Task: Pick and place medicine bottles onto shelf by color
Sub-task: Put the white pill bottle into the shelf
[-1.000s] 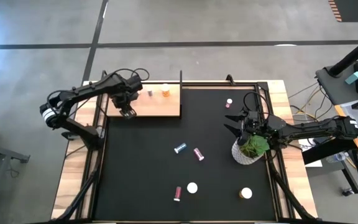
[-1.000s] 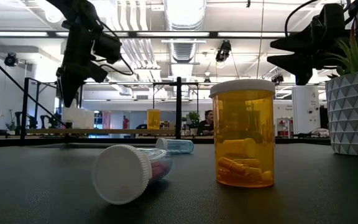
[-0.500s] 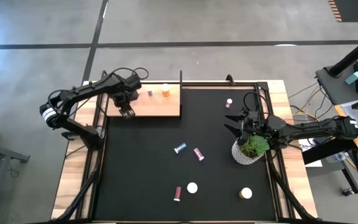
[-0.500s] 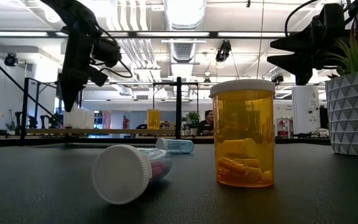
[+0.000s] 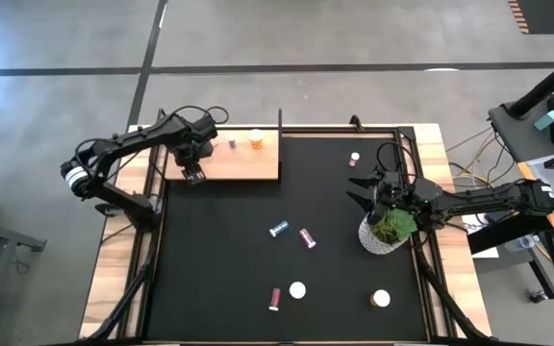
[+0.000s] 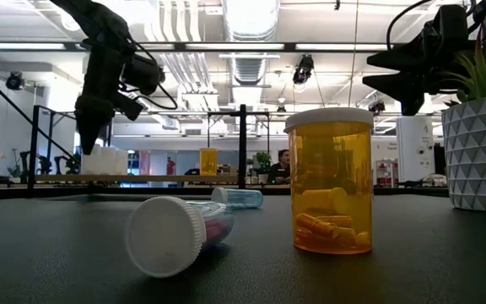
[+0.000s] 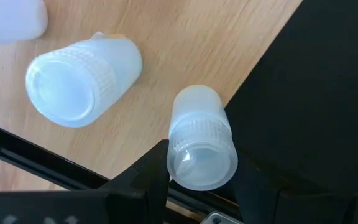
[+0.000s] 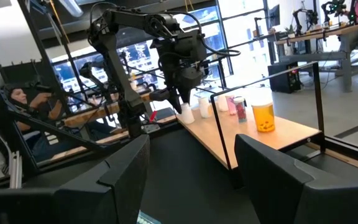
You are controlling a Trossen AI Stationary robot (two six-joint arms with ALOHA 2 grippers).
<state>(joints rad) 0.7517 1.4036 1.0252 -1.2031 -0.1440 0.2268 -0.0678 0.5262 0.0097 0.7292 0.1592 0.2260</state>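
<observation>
A: Where is the left gripper point(image 5: 194, 176)?

B: Over the wooden shelf point(image 5: 243, 165) at about eleven o'clock on the black mat point(image 5: 219, 269), near the shelf's left end. Its jaws are open and empty over a white bottle point(image 7: 201, 140) resting at the board's edge, with a second white bottle point(image 7: 79, 81) standing on the wood just beside it.

A: What else sits on the shelf?

B: An orange bottle point(image 5: 256, 140) and a small dark one point(image 5: 232, 143) toward the back, at twelve o'clock from the board's middle.

A: And the right gripper point(image 5: 359, 187)?

B: It waits at three o'clock on the mat, beside the potted plant point(image 5: 387, 231), fingers spread with nothing between them.

A: Bottles left on the mat?

B: A blue one point(image 5: 278, 229) and a pink one point(image 5: 307, 237) lie near the centre, another pink one point(image 5: 274, 299) and a white-capped one point(image 5: 297, 289) at six o'clock, a white-capped one point(image 5: 381, 298) at five o'clock, and one small one point(image 5: 354, 159) at one o'clock.
</observation>
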